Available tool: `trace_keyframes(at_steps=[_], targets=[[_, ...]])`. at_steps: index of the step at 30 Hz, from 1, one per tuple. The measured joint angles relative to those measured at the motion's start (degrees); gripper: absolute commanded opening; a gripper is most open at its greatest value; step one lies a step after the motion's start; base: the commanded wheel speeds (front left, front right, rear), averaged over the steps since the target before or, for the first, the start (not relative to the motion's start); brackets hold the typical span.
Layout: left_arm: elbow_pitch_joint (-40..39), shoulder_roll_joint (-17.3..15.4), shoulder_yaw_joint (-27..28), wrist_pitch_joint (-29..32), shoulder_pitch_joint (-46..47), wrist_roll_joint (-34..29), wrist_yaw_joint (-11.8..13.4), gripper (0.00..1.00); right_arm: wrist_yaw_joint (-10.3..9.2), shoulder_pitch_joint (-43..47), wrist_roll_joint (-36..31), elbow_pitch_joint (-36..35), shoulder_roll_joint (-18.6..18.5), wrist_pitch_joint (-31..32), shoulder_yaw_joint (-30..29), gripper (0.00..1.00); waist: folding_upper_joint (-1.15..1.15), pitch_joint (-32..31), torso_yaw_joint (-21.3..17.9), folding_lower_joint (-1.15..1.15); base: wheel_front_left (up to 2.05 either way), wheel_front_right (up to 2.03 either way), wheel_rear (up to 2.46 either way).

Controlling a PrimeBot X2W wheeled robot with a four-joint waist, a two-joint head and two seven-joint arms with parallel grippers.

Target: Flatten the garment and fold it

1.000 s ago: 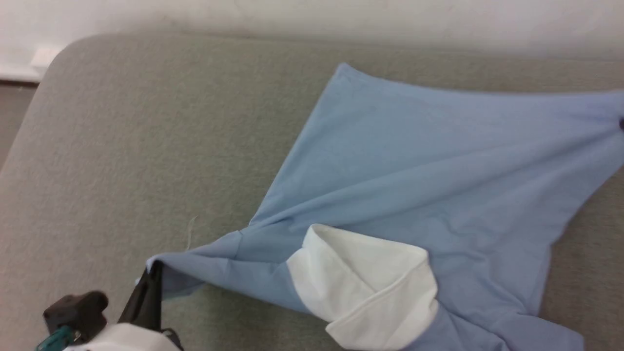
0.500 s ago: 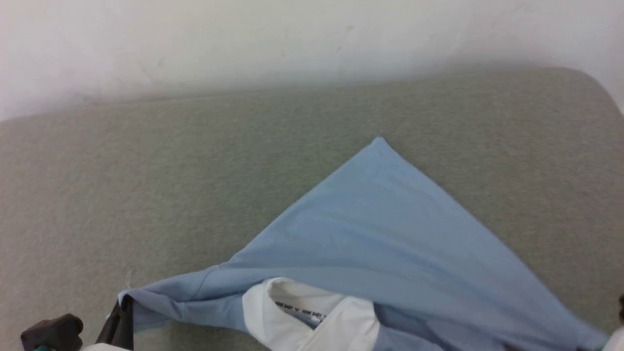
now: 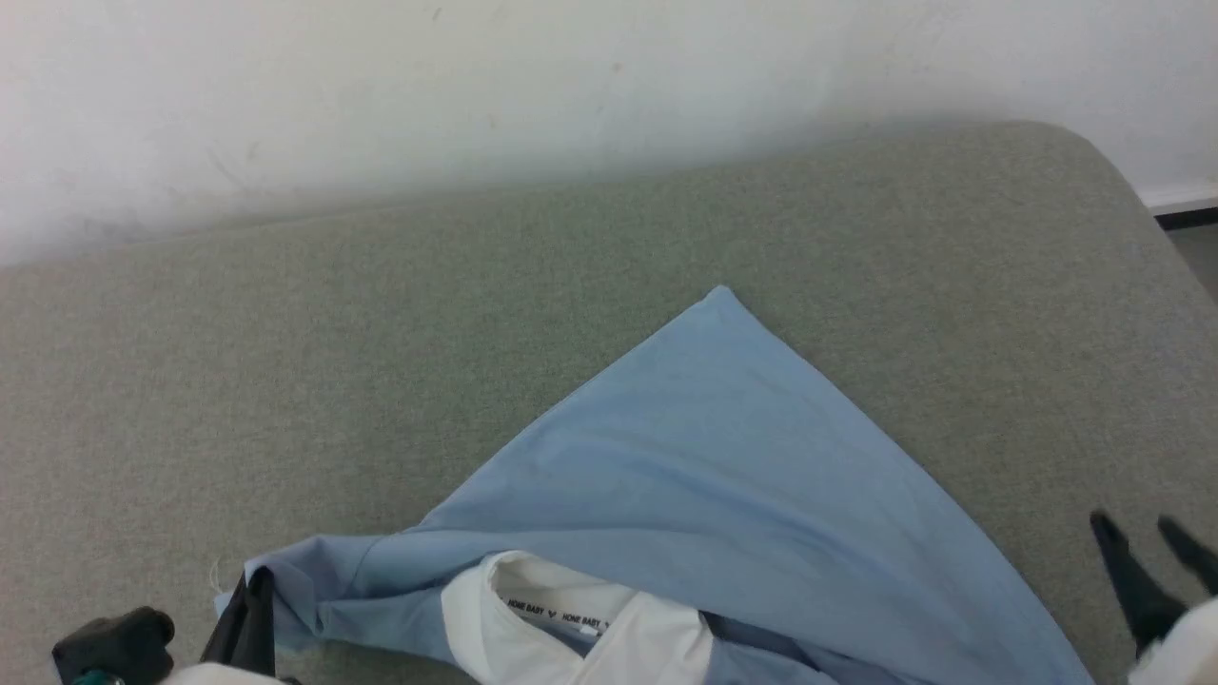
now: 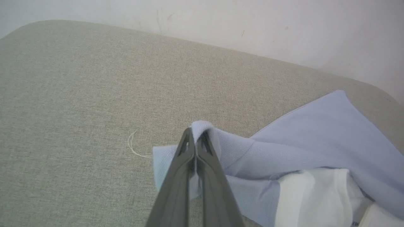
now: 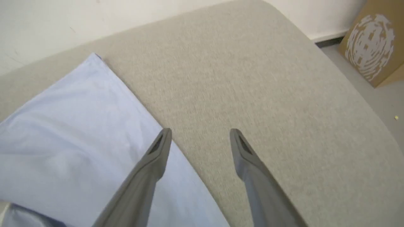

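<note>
Step in hand, as I judge it: flattening, with no fold made yet. The shirt (image 3: 723, 457) lies on the grey desk (image 3: 285, 362). Its white collar (image 3: 571, 618) is bunched and turned open at the near edge of the head view, and one corner of blue cloth points away from the collar toward the wall (image 3: 476, 95). The left hand (image 4: 195, 138) has its fingers pressed together, pinching a rolled bit of blue cloth left of the collar, probably sleeve or shoulder. The right hand (image 3: 1134, 525) has its fingers spread and empty, well right of the collar, above the shirt's slanting edge: one finger over cloth, the other over bare desk. To do it well, bring the right hand down on that edge and take a thin bite, one layer if possible. Then draw both hands apart, level with the collar, until the creases near it pull out, and lay the cloth down gently. Risk: an uneven pull would skew the cloth and leave the collar bunched.
</note>
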State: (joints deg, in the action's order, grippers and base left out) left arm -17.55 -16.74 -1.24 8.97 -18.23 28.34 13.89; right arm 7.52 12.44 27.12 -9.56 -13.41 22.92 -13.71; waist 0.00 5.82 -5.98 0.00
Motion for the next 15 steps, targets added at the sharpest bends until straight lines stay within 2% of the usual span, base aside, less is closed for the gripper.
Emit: trace_keyframes(at_steps=[3, 6, 9, 15], targets=[[-0.73, 0.3, -0.64, -0.55, 1.46, -0.1, -0.16, 0.0, 0.01, -6.04, -0.13, 1.64, -0.11, -4.9, 1.33, 1.0, 0.0, 1.39, 0.6, 0.0, 0.0, 0.0, 0.0], [-1.58, 0.73, -1.48, -1.47, 3.8, -0.21, -0.24, 0.0, 0.01, -12.43, 0.32, 5.77, -1.49, -6.44, 4.57, 1.0, 0.0, 3.12, 1.52, 0.01, 0.0, 0.0, 0.0], [-2.24, 1.12, -2.63, -2.1, 6.01, -0.79, -0.32, 0.0, 0.01, -18.82, 0.75, 10.26, -3.69, -5.86, 8.84, 1.0, 0.0, 5.02, 2.74, 0.01, 0.0, 0.0, 0.0], [-2.85, 2.07, -4.85, -3.07, 9.48, -1.74, -0.85, 0.0, 0.01, -32.5, 2.77, 19.82, -8.42, -0.6, 17.55, 1.0, 0.0, 9.13, 5.69, 0.01, 0.0, 0.0, 0.0]])
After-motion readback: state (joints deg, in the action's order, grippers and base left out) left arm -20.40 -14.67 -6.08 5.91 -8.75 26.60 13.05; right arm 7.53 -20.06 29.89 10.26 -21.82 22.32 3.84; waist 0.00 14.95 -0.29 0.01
